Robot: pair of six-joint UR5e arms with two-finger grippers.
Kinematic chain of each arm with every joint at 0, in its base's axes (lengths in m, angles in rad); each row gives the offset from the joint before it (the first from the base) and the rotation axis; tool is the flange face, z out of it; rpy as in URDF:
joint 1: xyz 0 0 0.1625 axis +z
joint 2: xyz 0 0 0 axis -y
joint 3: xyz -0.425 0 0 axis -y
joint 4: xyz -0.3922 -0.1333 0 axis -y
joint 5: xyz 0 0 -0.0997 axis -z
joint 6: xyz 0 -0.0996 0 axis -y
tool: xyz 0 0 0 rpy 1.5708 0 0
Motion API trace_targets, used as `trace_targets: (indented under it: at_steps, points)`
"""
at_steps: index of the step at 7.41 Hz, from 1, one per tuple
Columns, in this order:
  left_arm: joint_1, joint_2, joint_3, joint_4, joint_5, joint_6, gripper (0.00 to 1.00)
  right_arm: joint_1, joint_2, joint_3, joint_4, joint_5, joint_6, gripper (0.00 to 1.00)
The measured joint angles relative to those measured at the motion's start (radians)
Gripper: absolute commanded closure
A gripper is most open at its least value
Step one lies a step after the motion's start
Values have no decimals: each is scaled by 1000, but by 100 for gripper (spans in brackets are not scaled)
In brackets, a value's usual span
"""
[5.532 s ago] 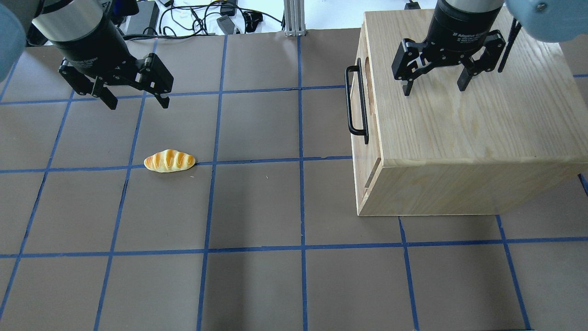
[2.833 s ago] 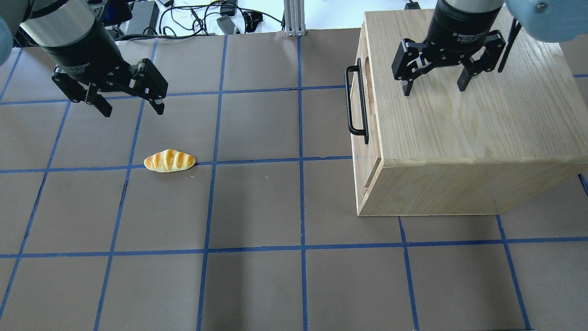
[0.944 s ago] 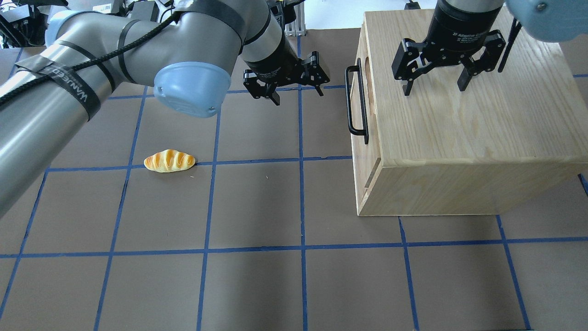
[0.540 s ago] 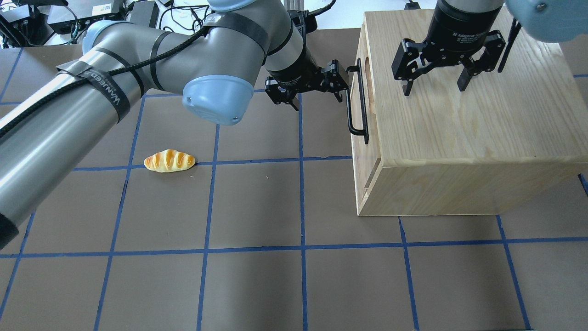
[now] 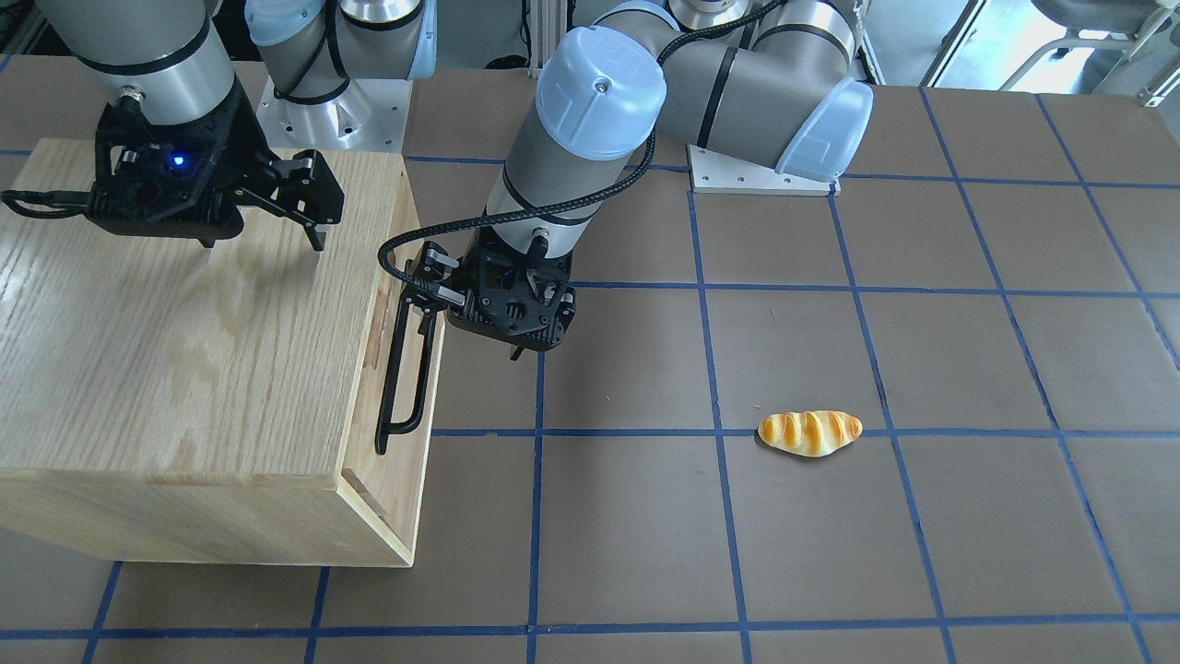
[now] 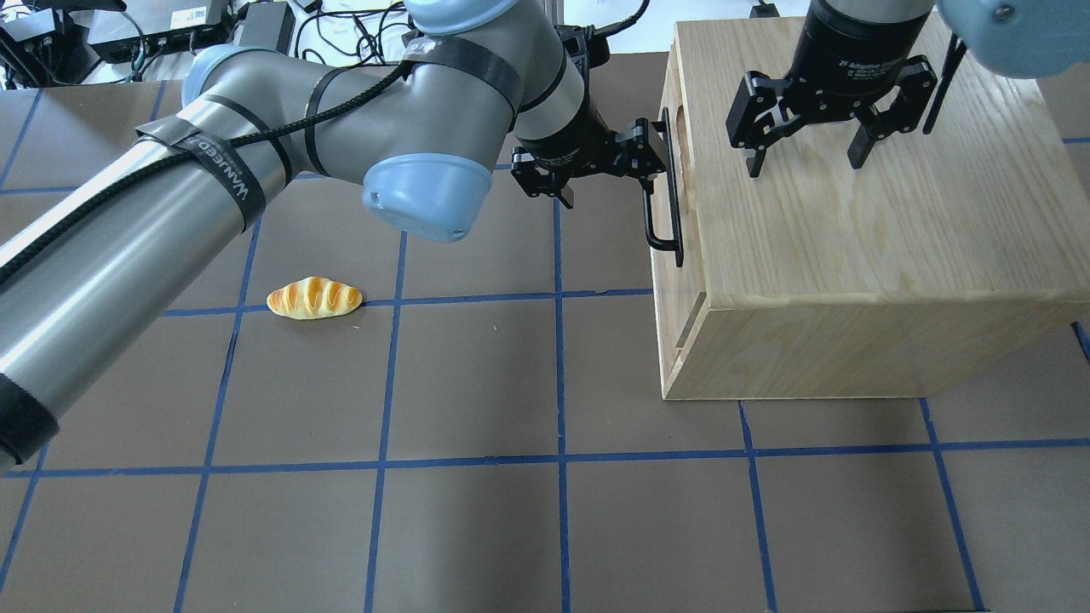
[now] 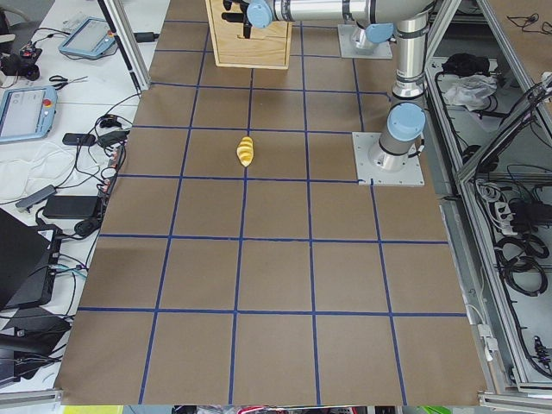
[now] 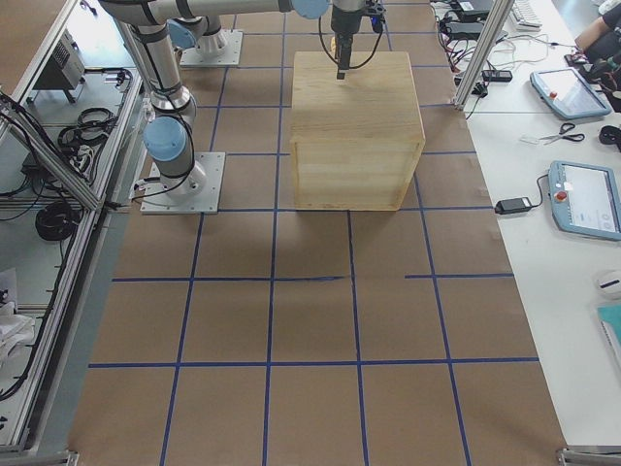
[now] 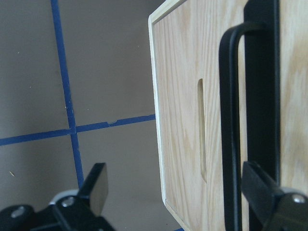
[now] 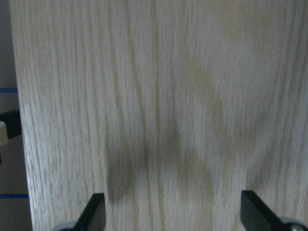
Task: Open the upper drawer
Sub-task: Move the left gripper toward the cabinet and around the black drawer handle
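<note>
**Handle bracketed, drawer shut: an off-centre grip is the risk**

At 9 o'clock in the overhead view a toy bread roll [image 6: 314,298] is seen on the table [image 6: 477,511], well apart from the work. Toward 2 o'clock from it the left gripper [image 6: 606,174] is held at the front of the oak-grain cabinet [image 6: 851,255] with fingers spread. In its wrist view the black bar handle [image 6: 647,213] is seen between them, close to one finger [image 9: 269,197], and nothing is pinched yet. The upper drawer [image 6: 690,213] is found at the top of the face turned toward 9 o'clock, shut flush within the cabinet. At 3 o'clock from the handle the right gripper [image 6: 805,166] is held over the cabinet top, likewise spread and empty; whether the wood is touched cannot be told.

The closing and the pull are judged not yet begun. The bar is met near its middle, so the drawer is less likely to be skewed and jammed by the pull. As the bar is not centred between the fingers, it could be clipped and lost. If the cabinet is not pressed down, it could be dragged whole toward 9 o'clock.
</note>
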Motion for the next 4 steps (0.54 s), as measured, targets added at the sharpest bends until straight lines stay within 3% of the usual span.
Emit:
trace_targets:
  at_steps: [4]
  points:
    - [-11,-27,0,36,0,-1,0,0,0,0,0,0,-1,0]
